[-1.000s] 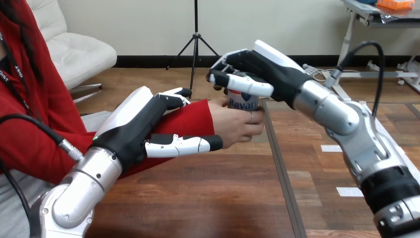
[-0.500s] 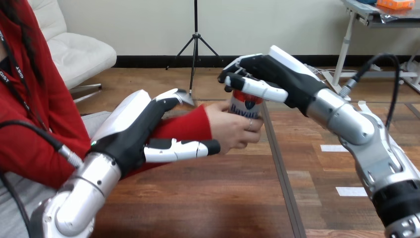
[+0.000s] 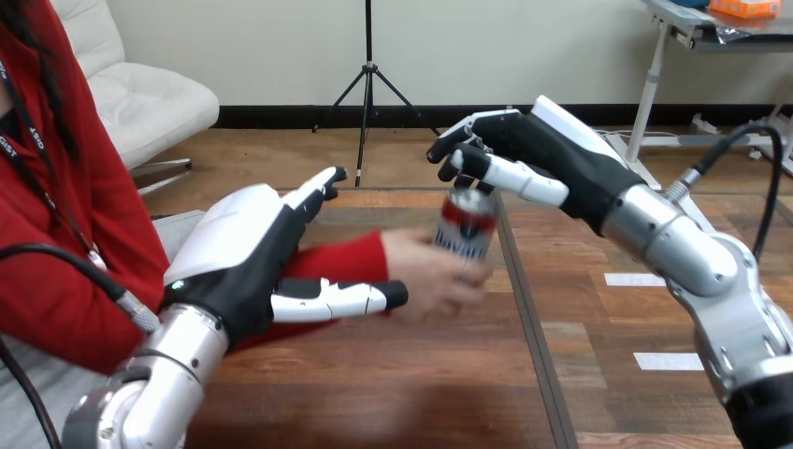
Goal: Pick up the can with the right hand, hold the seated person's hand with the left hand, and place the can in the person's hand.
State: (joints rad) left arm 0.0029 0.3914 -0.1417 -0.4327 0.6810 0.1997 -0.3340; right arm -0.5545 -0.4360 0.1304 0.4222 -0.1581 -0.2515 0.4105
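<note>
You: right robot hand (image 3: pixel 538 154) sits just above the can (image 3: pixel 465 227), fingers loose, gripping nothing. Can is in the person's hand (image 3: pixel 425 276), over the worktop (image 3: pixel 393 374). Left robot hand (image 3: pixel 245 262), left of the can, fingers straight either side of the red sleeve (image 3: pixel 348 257). Label print too blurred to read

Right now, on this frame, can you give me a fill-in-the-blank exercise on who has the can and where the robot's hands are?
1. The person's hand is wrapped round the ____.
2. The right hand is ____ the can, with its fingers relaxed near the can's top.
3. The sleeve showing between the straight fingers and thumb of the left hand is ____.

Missing words: can; above; red.
</note>
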